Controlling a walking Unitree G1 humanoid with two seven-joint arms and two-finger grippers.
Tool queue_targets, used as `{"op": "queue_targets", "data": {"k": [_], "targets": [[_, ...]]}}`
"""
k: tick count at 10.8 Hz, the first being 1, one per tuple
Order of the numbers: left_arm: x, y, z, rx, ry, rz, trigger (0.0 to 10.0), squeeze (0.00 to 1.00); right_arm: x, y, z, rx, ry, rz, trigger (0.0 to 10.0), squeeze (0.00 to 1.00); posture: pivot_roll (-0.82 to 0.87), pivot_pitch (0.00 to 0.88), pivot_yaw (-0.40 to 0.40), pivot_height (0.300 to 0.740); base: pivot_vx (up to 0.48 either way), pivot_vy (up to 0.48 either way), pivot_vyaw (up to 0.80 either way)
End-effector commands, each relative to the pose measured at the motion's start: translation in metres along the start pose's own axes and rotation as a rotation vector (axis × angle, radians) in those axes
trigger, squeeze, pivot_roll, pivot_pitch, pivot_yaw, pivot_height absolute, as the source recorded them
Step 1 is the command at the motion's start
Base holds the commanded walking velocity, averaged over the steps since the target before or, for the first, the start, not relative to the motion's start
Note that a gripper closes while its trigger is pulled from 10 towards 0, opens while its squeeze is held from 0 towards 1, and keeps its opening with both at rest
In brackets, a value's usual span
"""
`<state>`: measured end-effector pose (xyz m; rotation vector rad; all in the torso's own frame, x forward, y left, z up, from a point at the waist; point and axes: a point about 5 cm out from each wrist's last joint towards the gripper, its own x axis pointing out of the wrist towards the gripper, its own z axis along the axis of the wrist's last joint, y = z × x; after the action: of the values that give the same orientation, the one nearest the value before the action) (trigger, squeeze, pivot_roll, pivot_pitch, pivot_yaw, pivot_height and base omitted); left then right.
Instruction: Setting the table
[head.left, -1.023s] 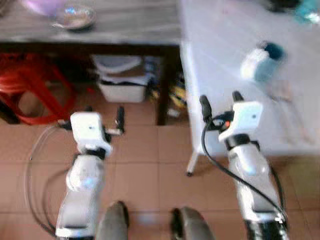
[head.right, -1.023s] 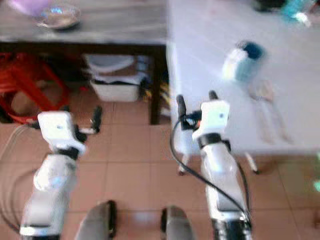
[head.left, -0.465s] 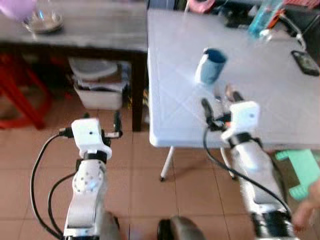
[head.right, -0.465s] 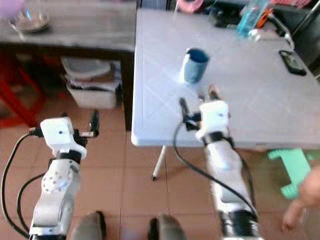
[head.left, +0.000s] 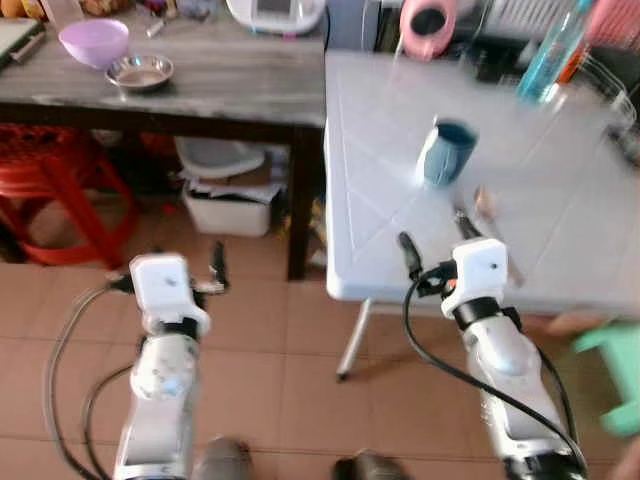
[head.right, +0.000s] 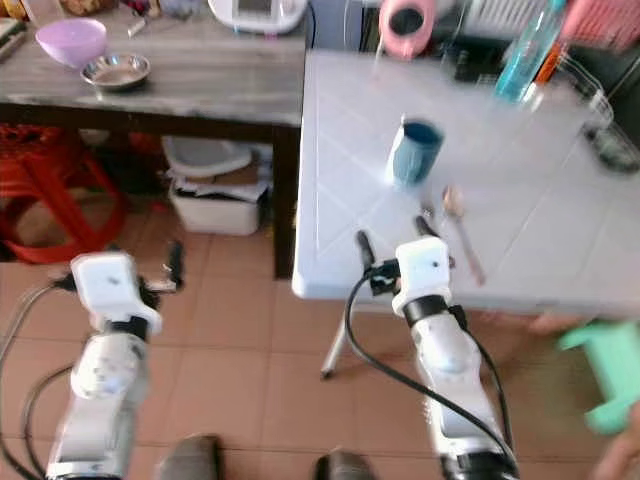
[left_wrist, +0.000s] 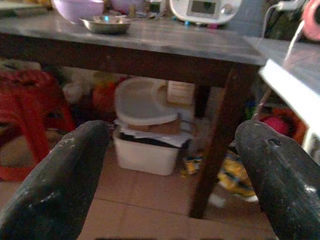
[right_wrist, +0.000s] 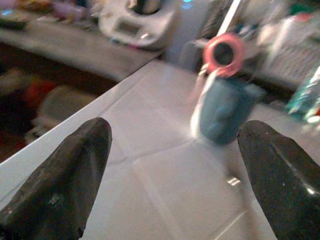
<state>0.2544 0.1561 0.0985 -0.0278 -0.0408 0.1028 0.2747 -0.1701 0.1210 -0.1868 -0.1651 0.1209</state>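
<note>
Showing one blue mug (head.right: 414, 150), one spoon (head.right: 459, 228), two bowls (head.left: 115, 55)

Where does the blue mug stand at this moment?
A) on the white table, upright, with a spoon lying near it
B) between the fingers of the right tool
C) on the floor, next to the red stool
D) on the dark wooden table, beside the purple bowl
A: the blue mug stands upright on the white table, a spoon lies near it, and the open right tool holds nothing.
</note>
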Motion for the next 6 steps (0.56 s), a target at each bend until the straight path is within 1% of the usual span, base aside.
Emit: {"op": "queue_targets", "data": {"k": [1, 2, 3, 4, 5, 6], "targets": [[0.004, -0.002, 0.005, -0.001, -0.035, 0.002, 10.0, 0.0, -0.001, -0.011, -0.003, -0.014, -0.005, -0.076, 10.0, 0.0, 0.05, 0.0, -0.09, 0.74, 0.0, 0.0, 0.0], [0.007, 0.002, 0.005, -0.014, -0.037, 0.006, 10.0, 0.0, 0.0, -0.019, -0.006, 0.001, 0.01, -0.132, 10.0, 0.0, 0.04, 0.0, -0.079, 0.74, 0.0, 0.0, 0.0], [0.007, 0.002, 0.006, -0.011, -0.044, -0.013, 10.0, 0.0, -0.002, -0.024, -0.006, -0.009, 0.011, -0.151, 10.0, 0.0, 0.04, 0.004, -0.073, 0.74, 0.0, 0.0, 0.0], [0.003, 0.004, 0.011, 0.006, -0.06, -0.044, 10.0, 0.0, -0.006, -0.021, -0.002, -0.017, 0.0, -0.134, 10.0, 0.0, 0.03, 0.055, -0.055, 0.74, 0.0, 0.0, 0.0], [-0.002, 0.005, 0.015, -0.004, -0.068, -0.065, 10.0, 0.0, -0.008, -0.017, 0.003, -0.016, -0.016, -0.127, 10.0, 0.0, 0.03, 0.078, -0.05, 0.74, 0.24, 0.0, 0.0], [-0.008, 0.007, 0.016, -0.008, -0.06, -0.076, 10.0, 0.0, -0.008, -0.012, 0.007, 0.011, -0.027, -0.13, 10.0, 0.0, 0.02, 0.114, -0.044, 0.74, 0.289, 0.0, 0.0]]}}
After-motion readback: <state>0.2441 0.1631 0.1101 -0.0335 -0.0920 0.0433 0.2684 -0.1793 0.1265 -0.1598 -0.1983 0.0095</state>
